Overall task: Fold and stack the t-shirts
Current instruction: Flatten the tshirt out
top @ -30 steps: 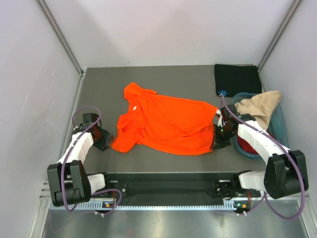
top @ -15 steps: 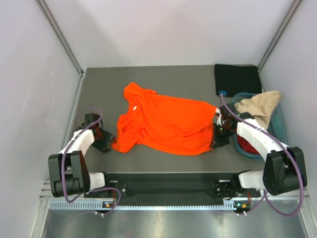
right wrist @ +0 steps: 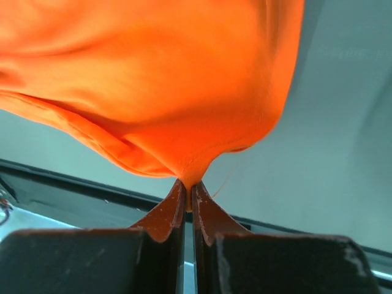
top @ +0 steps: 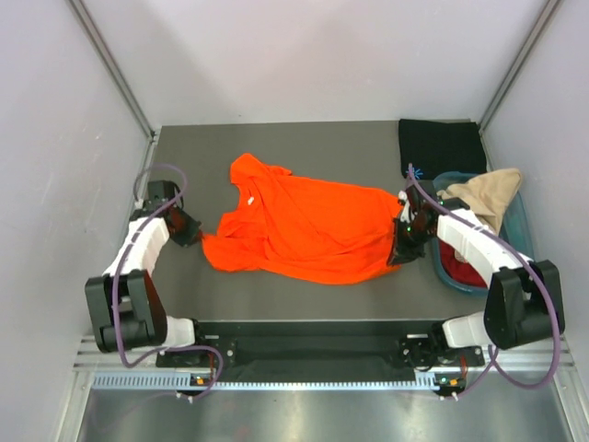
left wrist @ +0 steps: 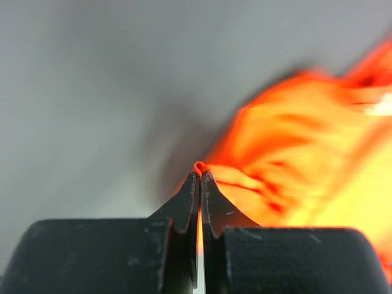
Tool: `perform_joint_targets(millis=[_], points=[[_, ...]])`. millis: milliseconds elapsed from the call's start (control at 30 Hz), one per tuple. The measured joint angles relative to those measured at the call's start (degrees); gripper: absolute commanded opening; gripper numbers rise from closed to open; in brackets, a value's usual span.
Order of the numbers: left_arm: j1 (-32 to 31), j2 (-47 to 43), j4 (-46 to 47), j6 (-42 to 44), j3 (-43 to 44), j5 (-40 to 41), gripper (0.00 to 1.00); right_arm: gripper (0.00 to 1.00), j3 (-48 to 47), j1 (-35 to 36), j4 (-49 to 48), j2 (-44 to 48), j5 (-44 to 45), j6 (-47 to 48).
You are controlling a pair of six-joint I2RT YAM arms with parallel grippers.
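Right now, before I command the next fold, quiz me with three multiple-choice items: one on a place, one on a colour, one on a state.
1. Where does the black t-shirt lie?
A. far right corner of the table
B. near left corner
C. table centre

2. What colour is the shirt draped over the rim of the teal tub?
A. white
B. beige
C. green

3. How is the left claw?
A. wide open
B. shut on nothing
C. shut on the orange t-shirt

Answers: 1 A, it lies folded there; 2 B, the beige t-shirt hangs over the rim; 3 C, the wrist view shows orange cloth pinched in it.
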State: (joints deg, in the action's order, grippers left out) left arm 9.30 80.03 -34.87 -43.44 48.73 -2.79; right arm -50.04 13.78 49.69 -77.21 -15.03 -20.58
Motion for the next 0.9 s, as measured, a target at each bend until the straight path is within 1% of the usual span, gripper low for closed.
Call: perform_joint_targets(millis=[167,300,433,500,667,767,833,900], points=[[0.0,-7.69,0.61,3.41,8.79,-0.85,0.0,0.0,-9.44,0.0,1.11,-4.7,-0.04,0.0],[-0.02,-11.43,2.67,6.16,17.75,-5.53,0.0,0.0,-19.02,0.0,3.04,-7.93,-0.22,-0.11],[-0.02,-11.58,7.87,8.61,25.18,-13.53,0.0,0.0,-29.2,0.0,5.14,-11.06,-0.52,-0.5],[-0.04,-11.1,8.92,9.66,29.24,-17.22,0.0,0.0,-35.1,0.0,6.54,-13.22,-0.59,-0.68],[-0.04,-7.06,11.17,12.7,43.69,-23.74,0.0,0.0,-51.69,-0.02,9.42,-18.38,-0.57,-1.75],[-0.07,-5.97,12.39,14.75,51.21,-24.68,0.0,0.0,-62.07,-0.02,11.1,-19.45,-0.35,-2.03],[-0.07,-6.75,13.42,16.33,54.38,-23.85,0.0,0.0,-66.69,-0.02,12.11,-18.99,-0.22,-2.03],[-0.07,-8.09,13.73,18.03,56.35,-22.47,0.0,0.0,-69.13,-0.04,12.72,-17.22,-0.28,-2.03]])
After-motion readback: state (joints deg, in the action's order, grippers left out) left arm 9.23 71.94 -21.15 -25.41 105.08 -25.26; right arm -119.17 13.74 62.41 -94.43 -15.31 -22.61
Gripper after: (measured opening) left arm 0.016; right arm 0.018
